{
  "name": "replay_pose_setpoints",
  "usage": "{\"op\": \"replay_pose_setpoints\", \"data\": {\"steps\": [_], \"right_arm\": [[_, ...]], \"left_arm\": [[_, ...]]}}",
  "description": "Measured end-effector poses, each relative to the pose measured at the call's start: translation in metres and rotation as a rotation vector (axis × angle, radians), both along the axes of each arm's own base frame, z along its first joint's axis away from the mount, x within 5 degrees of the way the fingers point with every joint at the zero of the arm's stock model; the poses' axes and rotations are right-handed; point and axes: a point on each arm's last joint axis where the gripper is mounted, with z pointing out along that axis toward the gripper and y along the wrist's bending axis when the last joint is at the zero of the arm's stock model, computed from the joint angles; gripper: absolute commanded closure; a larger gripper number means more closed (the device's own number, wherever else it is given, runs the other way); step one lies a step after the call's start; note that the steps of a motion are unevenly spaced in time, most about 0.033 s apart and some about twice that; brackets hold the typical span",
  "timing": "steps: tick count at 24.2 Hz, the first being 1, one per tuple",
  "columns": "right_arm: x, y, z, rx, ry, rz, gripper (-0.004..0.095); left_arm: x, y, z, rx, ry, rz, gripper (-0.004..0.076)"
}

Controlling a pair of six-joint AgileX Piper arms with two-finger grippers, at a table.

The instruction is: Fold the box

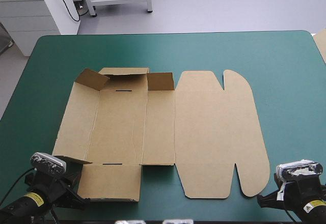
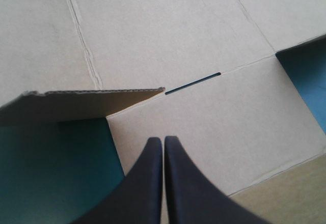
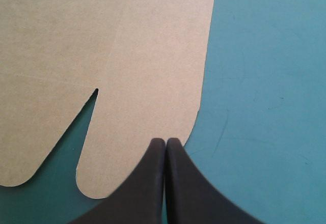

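Overhead, the box [image 1: 204, 132] lies flat on the teal-green table [image 1: 285, 56], left of centre, its far-left flaps [image 1: 94, 79] half raised. Both arms are cut off at the near edge, their fingers hard to make out. At the left wrist, the left gripper [image 2: 163, 141] is closed to a point, empty, over the near flap [image 2: 214, 122] by a slot [image 2: 192, 84]. At the right wrist, the right gripper [image 3: 165, 142] is likewise closed and empty, over a rounded tab [image 3: 142, 107]; contact is unclear.
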Motion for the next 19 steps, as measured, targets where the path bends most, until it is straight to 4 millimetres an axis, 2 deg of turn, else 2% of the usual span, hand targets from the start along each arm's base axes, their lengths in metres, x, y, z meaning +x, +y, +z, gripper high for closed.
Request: {"op": "replay_pose_setpoints", "data": {"steps": [12, 14, 18, 19], "right_arm": [[0.0, 0.0, 0.0, 0.0, 0.0, 0.0, 0.0929], [0.0, 0.0, 0.0, 0.0, 0.0, 0.0, 0.0929], [0.0, 0.0, 0.0, 0.0, 0.0, 0.0, 0.0929], [0.0, 0.0, 0.0, 0.0, 0.0, 0.0, 0.0929]], "left_arm": [[-0.001, 0.0, 0.003, -0.003, -0.004, 0.001, 0.0731], [0.0, 0.0, 0.011, -0.006, -0.016, 0.0, 0.0731], [0.014, -0.003, 0.054, -0.014, -0.047, -0.002, 0.0731], [0.018, -0.004, 0.058, -0.013, -0.042, -0.002, 0.0731]]}}
